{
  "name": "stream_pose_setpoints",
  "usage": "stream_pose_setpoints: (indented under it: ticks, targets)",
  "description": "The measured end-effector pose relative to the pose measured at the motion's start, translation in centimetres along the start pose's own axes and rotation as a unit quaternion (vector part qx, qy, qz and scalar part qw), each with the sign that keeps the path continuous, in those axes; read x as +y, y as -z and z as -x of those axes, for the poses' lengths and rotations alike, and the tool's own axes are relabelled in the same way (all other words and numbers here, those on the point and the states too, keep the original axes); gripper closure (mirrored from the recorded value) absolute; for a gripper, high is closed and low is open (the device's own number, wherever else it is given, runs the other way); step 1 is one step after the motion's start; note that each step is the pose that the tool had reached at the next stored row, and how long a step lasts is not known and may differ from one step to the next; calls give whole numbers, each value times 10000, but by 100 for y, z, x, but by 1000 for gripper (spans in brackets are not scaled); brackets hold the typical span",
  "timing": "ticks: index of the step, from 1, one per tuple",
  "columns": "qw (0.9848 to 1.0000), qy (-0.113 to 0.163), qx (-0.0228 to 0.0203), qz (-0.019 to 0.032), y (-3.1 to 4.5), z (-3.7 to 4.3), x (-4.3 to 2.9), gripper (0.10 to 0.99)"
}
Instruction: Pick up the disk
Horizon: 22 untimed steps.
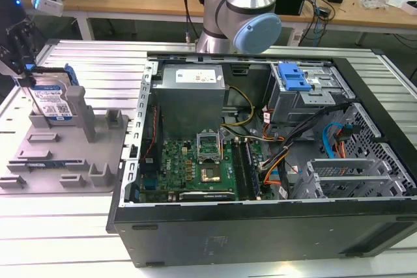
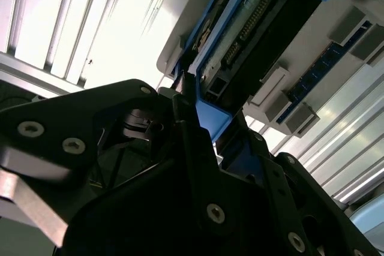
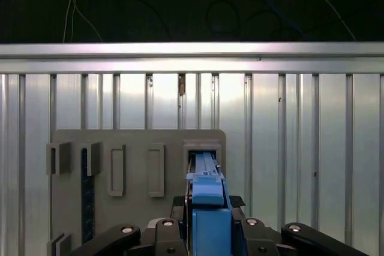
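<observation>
- While the open computer case [image 1: 260, 161] takes up most of the exterior view, with its motherboard [image 1: 202, 164], power supply [image 1: 191, 96] and blue-latched drive bay [image 1: 296, 83] exposed, the work is happening off to that view's left.
- Behind the case, the robot arm [image 1: 244, 4] rises from the ribbed metal table [image 1: 85, 63].
- A grey plastic fixture [image 1: 65, 154] with upright posts lies on the table, just beside the case.
- Standing on edge in a slot at the far end of that fixture is the disk [image 1: 52, 101], a silver hard drive with a white-and-blue label and blue side rails.
- Directly above the disk, the gripper [image 1: 23, 63] reaches down to its top edge.
- Seen in the first wrist view, the dark fingers [image 3: 180, 205] sit tight against both sides of the disk's blue rail [image 3: 207, 199], so the tool appears narrowed around the drive and gripping it.
- Judging from this, the grasp looks made, but the disk's lower edge is seated in the fixture, so the lift itself is not yet done.
</observation>
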<state>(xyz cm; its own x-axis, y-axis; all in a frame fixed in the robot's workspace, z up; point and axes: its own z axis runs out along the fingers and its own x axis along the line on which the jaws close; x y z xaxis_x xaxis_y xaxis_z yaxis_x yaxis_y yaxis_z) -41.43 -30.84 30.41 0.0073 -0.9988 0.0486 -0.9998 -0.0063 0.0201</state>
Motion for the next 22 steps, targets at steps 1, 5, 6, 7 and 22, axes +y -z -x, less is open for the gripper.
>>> stream_pose_setpoints:
  ticks: [1,5,6,7,22]
  targets:
    - [10000,0,0,0,10,0,1,718]
    - [10000,-1,0,-8,45,-2,7,718]
    - [10000,-1,0,-10,49,-2,8,718]
    - [10000,-1,0,-17,54,-2,11,718]
    - [9999,-7,1,-141,283,-13,30,718]
